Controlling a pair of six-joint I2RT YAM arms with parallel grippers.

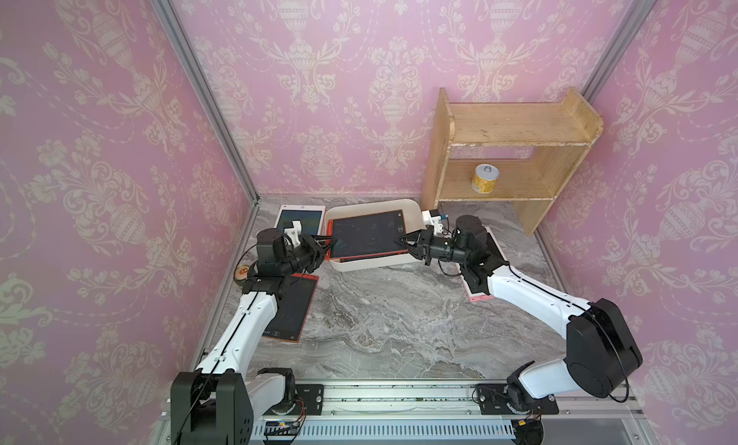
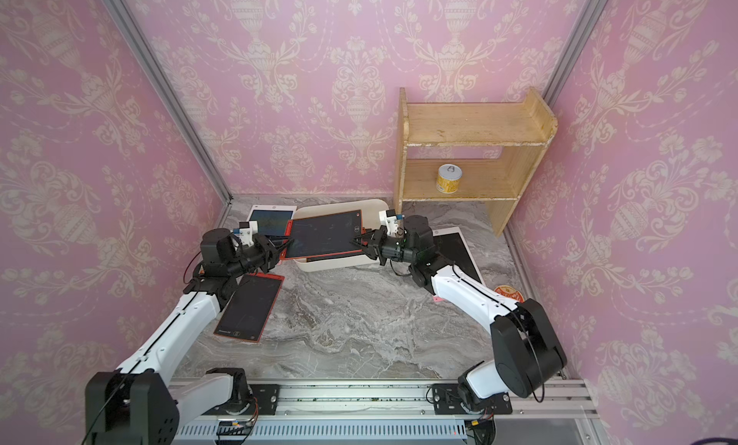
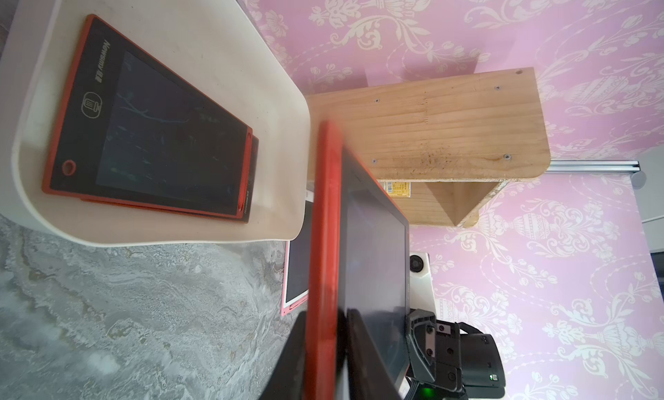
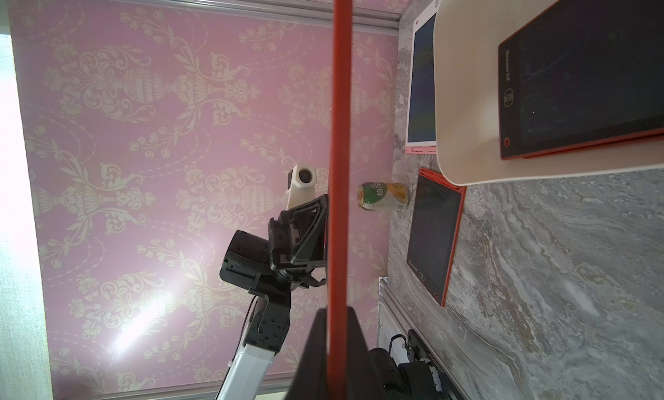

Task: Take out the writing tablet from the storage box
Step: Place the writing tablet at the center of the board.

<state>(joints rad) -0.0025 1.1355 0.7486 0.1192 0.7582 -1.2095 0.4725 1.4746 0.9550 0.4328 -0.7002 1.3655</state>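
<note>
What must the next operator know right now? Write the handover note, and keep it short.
Pincers: the left pincer is closing on one short edge of the red writing tablet. The right pincer is shut on the opposite edge.
Position: the tablet is lifted between both arms and hangs over the storage box.
Done: the tablet is gripped and raised off the stack.
Left: carry it clear of the box and set it on the marble table. The stacked tablets lie in the box.

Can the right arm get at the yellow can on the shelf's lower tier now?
Probably not yet: the right end effector is shut on the red-framed writing tablet. The wooden shelf's front looks open otherwise.
</note>
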